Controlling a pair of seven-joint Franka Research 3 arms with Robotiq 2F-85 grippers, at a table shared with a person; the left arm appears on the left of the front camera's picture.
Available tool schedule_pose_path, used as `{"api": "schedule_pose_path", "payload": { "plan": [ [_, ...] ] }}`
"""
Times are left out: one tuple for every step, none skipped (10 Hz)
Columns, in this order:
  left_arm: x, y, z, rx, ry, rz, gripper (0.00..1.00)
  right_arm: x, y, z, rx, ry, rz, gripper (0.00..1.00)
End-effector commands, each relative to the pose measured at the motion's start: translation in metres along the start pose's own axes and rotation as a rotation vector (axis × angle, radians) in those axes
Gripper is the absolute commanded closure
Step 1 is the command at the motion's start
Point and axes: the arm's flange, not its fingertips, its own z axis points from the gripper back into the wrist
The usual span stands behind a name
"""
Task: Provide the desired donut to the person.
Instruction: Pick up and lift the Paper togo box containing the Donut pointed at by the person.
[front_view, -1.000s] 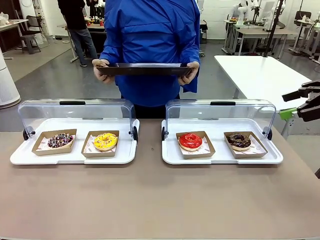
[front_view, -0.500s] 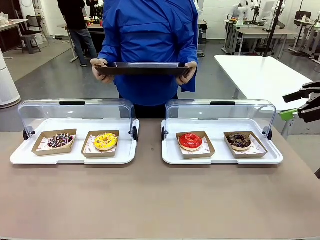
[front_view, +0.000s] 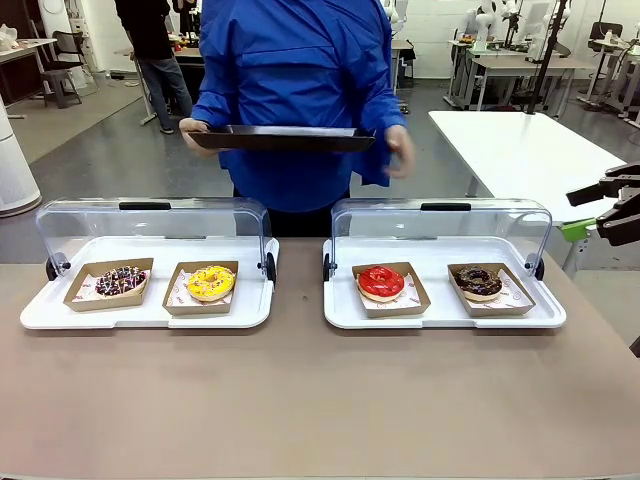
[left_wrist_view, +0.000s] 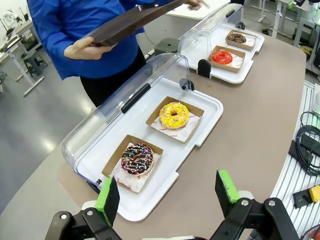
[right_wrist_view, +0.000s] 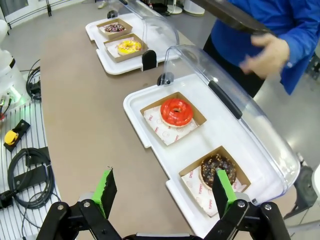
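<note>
Clear domed lids (front_view: 150, 222) stood open behind boxed donuts (front_view: 381, 282) on white trays (front_view: 440, 318); blue-jacketed person (front_view: 295, 80) held a dark flat tray (front_view: 285, 138); left gripper (left_wrist_view: 166, 178) and right gripper (right_wrist_view: 162, 175) gaped, empty.

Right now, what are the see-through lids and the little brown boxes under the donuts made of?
The lids look like clear, shiny plastic: you can see straight through them, and light glints off the curve. The little boxes look like plain brown cardboard, dull rather than shiny, with folded-up sides.
</note>
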Motion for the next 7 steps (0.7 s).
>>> {"api": "schedule_pose_path", "payload": {
  "plan": [
    [-0.0002,0.0000,0.0002,-0.001,0.003,-0.008,0.00,-0.0006,-0.0023,-0.0018,0.008,-0.016,0.009,0.00],
    [-0.0002,0.0000,0.0002,-0.001,0.003,-0.008,0.00,-0.0006,-0.0023,-0.0018,0.008,-0.016,0.009,0.00],
    [-0.0002,0.0000,0.0002,-0.001,0.003,-0.008,0.00,-0.0006,-0.0023,-0.0018,0.008,-0.016,0.009,0.00],
    [-0.0002,0.0000,0.0002,-0.001,0.003,-0.008,0.00,-0.0006,-0.0023,-0.0018,0.008,-0.016,0.009,0.00],
    [-0.0002,0.0000,0.0002,-0.001,0.003,-0.008,0.00,-0.0006,-0.0023,-0.0018,0.008,-0.016,0.009,0.00],
    [-0.0002,0.0000,0.0002,-0.001,0.003,-0.008,0.00,-0.0006,-0.0023,-0.0018,0.008,-0.016,0.009,0.00],
    [-0.0002,0.0000,0.0002,-0.001,0.003,-0.008,0.00,-0.0006,-0.0023,-0.0018,0.008,-0.016,0.009,0.00]
  ]
}}
